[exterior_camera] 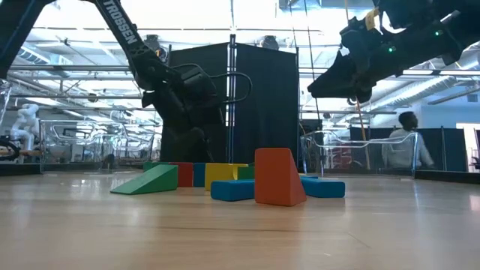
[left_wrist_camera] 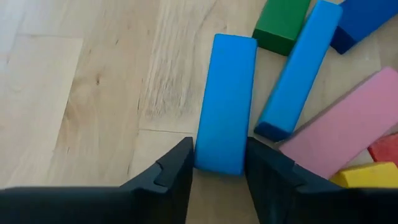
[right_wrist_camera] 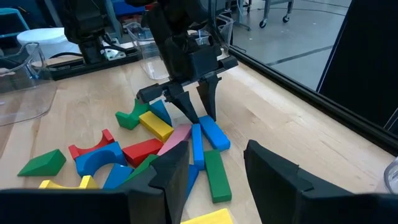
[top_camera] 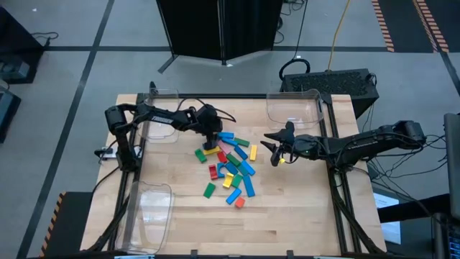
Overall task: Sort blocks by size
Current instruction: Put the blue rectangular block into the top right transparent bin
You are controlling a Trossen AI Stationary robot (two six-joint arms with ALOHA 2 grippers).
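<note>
Blocks [top_camera: 228, 164] all heaped mid-table, bins [top_camera: 293, 108] empty; left tool [left_wrist_camera: 217, 169] pinching blue bar [left_wrist_camera: 225, 102]; right tool [right_wrist_camera: 214, 167] part open, empty.

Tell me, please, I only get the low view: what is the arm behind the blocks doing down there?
Observer: That is the left gripper. Its wrist view shows its fingers pressed against both sides of a long blue block.
Operator: Is the block in the air?
Observer: No, it lies flat on the wooden table, next to a second blue bar.
Operator: And the arm up high on my right?
Observer: From above, the right gripper sits to the right of the pile of blocks, fingers apart.
</note>
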